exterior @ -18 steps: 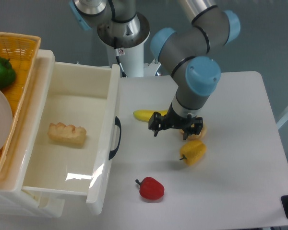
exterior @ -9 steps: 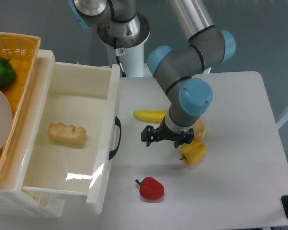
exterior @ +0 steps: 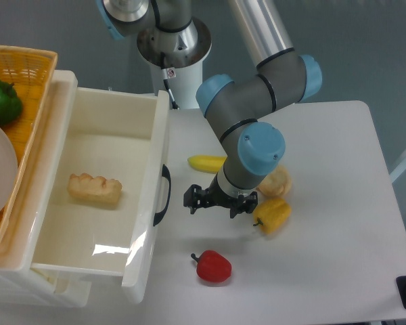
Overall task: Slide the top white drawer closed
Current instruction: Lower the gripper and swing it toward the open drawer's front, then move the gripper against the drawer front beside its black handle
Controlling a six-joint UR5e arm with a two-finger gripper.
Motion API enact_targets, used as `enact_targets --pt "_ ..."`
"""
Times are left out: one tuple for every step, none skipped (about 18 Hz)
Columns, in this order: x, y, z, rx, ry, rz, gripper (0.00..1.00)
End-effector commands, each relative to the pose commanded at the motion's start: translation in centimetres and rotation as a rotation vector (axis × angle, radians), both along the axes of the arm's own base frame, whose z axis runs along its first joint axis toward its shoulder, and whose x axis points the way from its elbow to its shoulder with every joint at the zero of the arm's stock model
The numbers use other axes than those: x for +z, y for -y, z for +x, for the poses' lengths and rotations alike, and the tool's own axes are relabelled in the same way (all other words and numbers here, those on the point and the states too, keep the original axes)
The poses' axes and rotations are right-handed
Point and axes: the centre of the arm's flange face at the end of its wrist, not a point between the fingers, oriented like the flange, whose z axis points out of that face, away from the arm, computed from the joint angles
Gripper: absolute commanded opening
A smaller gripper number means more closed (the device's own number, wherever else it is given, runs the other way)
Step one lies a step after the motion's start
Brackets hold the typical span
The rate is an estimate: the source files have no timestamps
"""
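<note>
So the top white drawer point(exterior: 95, 193) is wide open, pulled way out on the left side of the worktop point(exterior: 325, 271), and nothing about the closing has happened yet as far as I can see. The pincer point(exterior: 220, 202) hangs just right of the drawer's front panel and its black handle point(exterior: 162, 195), near it but not touching, fingers spread with nothing between them. What's left, I'd guess, is basically the whole job: get against that front panel and push it left until it's flush. There's a piece of bread point(exterior: 94, 189) lying inside the drawer, low enough that it shouldn't catch on anything. On the worktop you've got a banana point(exterior: 206, 163) behind the pincer, a yellow pepper point(exterior: 273, 214) and some pale roundish thing point(exterior: 276, 181) half hidden by the arm, plus a red pepper point(exterior: 213, 266) in front. None of them sits between pincer and panel, so the path looks free. Orange basket point(exterior: 17, 68) with a green pepper point(exterior: 1, 100) sits on top at far left
</note>
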Motion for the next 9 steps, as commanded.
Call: enact_targets --pt "0.0 -0.1 0.2 -0.003 0.001 0.001 1.00" --pt "0.0 -0.2 0.3 -0.004 0.002 0.002 1.00" --pt "0.0 -0.3 0.5 -0.006 0.002 0.002 1.00" --pt "0.1 -0.6 0.8 -0.012 0.001 0.005 1.00" --pt "0.1 -0.7 0.9 -0.005 0.002 0.003 1.00" --pt "0.3 -0.8 1.0 0.000 0.004 0.005 1.00" --pt "0.3 -0.9 1.2 -0.001 0.009 0.010 1.00" --pt "0.4 -1.0 1.4 0.000 0.011 0.015 1.00" --pt "0.4 -1.2 1.6 -0.005 0.012 0.017 1.00"
